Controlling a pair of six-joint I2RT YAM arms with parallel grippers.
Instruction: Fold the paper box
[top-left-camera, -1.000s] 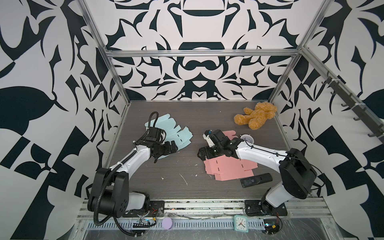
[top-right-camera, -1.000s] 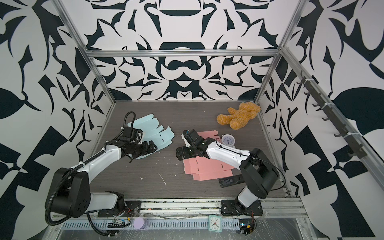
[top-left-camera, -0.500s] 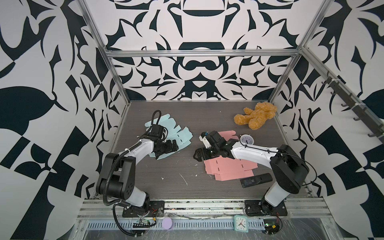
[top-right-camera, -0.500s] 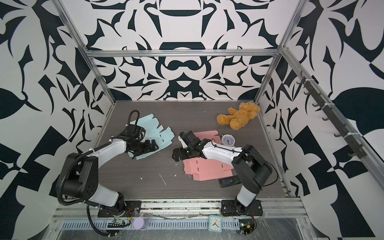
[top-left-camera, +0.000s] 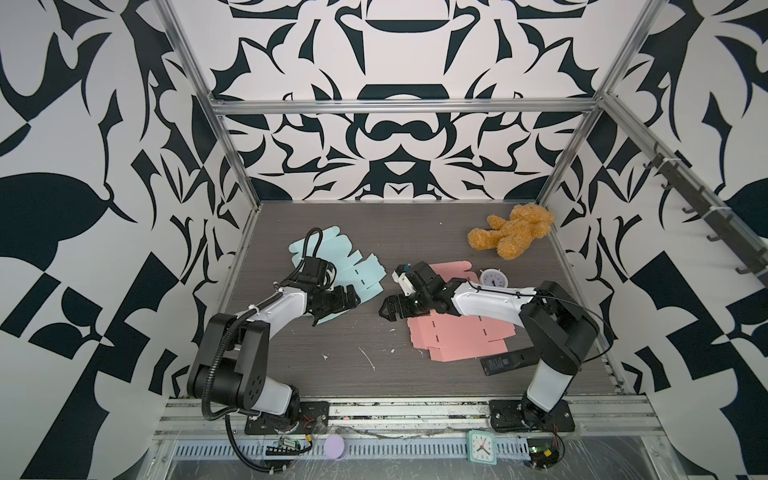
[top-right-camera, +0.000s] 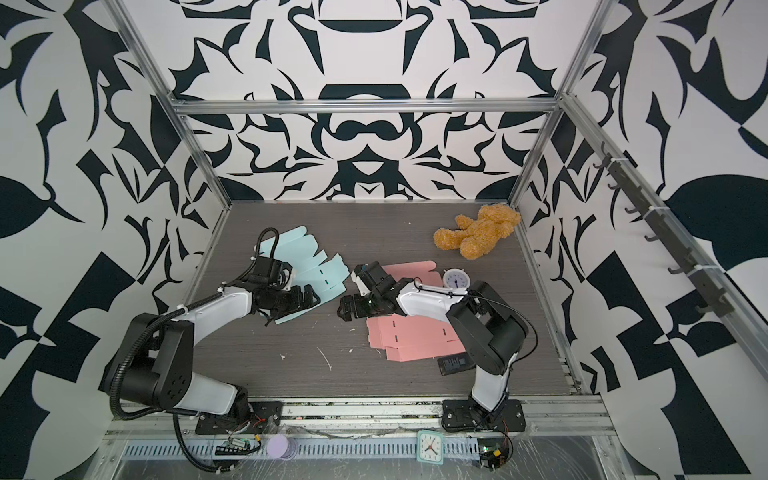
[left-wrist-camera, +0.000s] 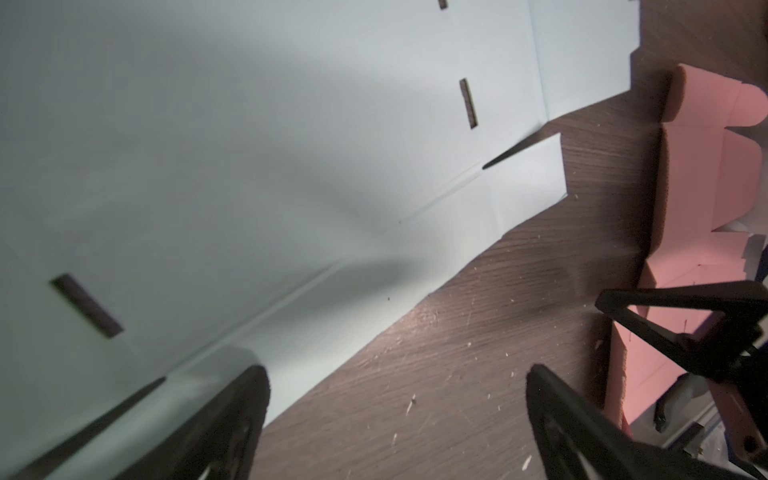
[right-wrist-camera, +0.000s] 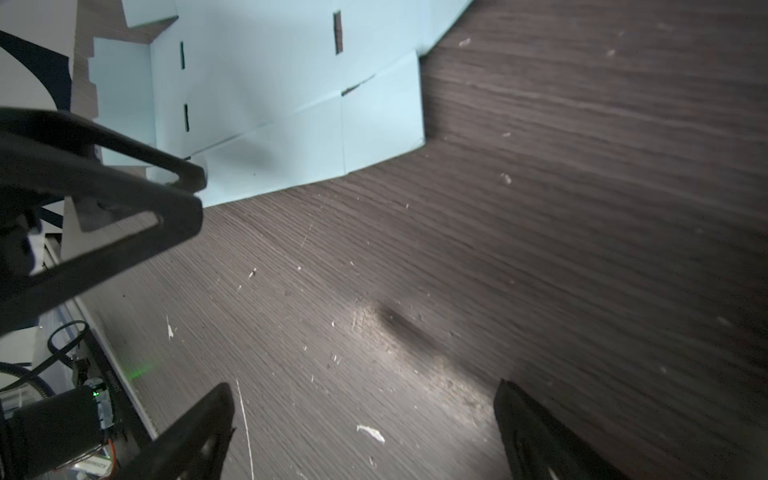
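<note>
**Both Grippers Gaping, Blanks Lying Flat**

The blue blank (top-left-camera: 365, 272) is lying flat and unfolded on the bench (top-left-camera: 374, 374). It is on the left arm's side of the pink blank (top-left-camera: 453, 340) and apart from it, with bare wood between. Nothing is showing which sheet is meant for folding. The left gripper (top-left-camera: 351, 302) is working at the blue one, so that is looking likelier.

That gripper is hovering low at the blue blank's edge facing the pink blank, jaws standing wide apart and holding nothing. In its wrist view one finger (left-wrist-camera: 232, 415) is overlapping a blue flap (left-wrist-camera: 332, 316), though contact is not showing, and the other is over bare wood. The right gripper (top-left-camera: 384, 311) is hanging just off the pink blank's nearest corner, over bare wood, jaws likewise wide apart and empty.

The card is looking thin and light, stiff across its panels but ready to hinge along the scored creases. It is probably going to slide when pushed (nothing is pinning it). The best hold is looking like a pinch on an outer flap's free edge, close to its crease, with the other arm pressing the main panel down. A hard squeeze near the slots is risking a stray crease.
</note>
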